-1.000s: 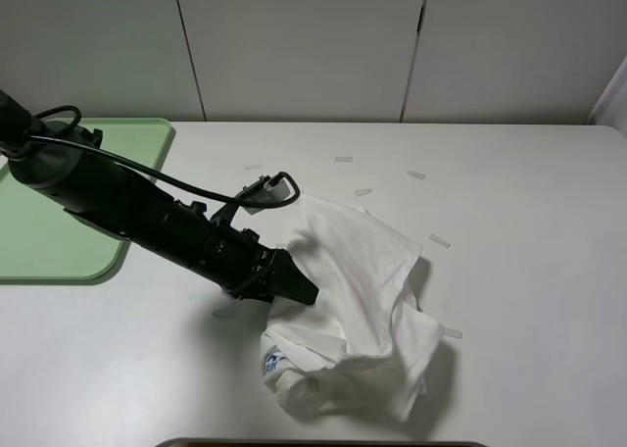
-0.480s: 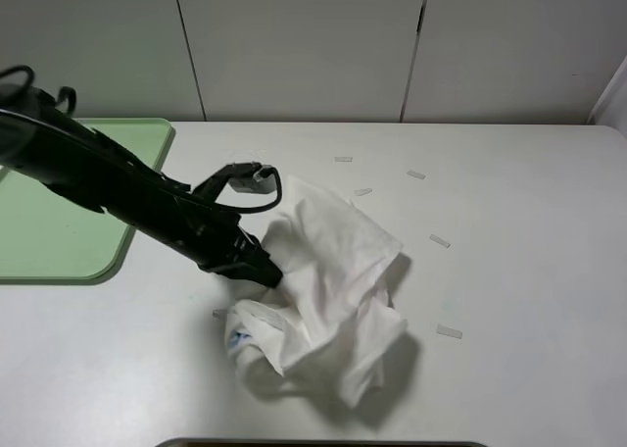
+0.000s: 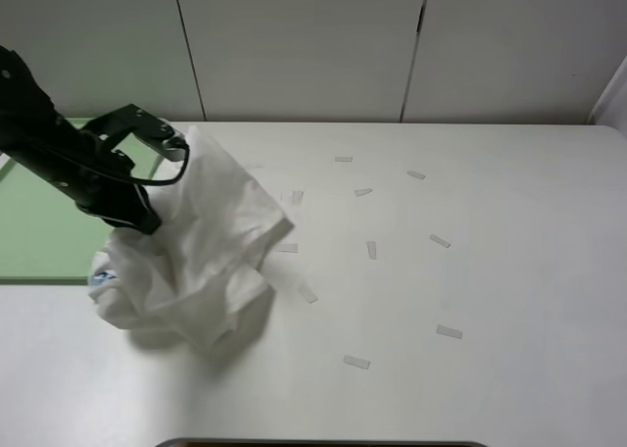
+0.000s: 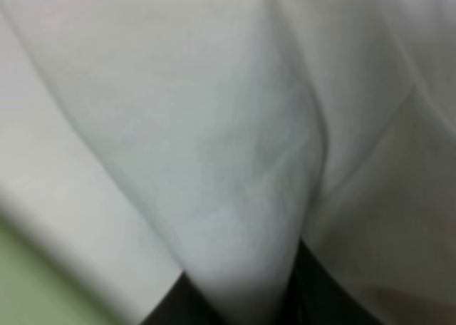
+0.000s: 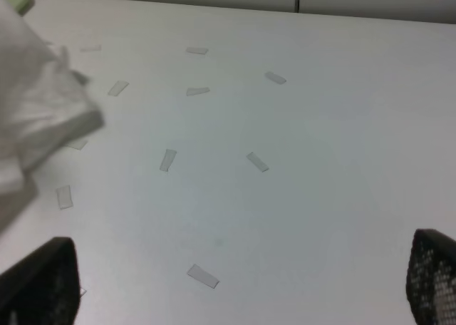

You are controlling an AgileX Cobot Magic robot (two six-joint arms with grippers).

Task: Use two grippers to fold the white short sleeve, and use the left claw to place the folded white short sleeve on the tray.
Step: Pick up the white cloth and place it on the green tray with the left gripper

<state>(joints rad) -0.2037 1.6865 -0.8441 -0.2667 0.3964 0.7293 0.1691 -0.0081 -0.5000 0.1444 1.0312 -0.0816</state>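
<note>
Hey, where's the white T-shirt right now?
In the exterior high view the white short sleeve hangs bunched from the left claw at the left of the table, beside the tray, with its lower folds above the tabletop.

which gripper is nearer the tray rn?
Left. The left gripper, holding the shirt, is at the tray's right edge. The right gripper sits open over bare table, well away from it.

Left claw tips: hidden in the shirt.
Tray: partly hidden, cut off at the edge.
</note>
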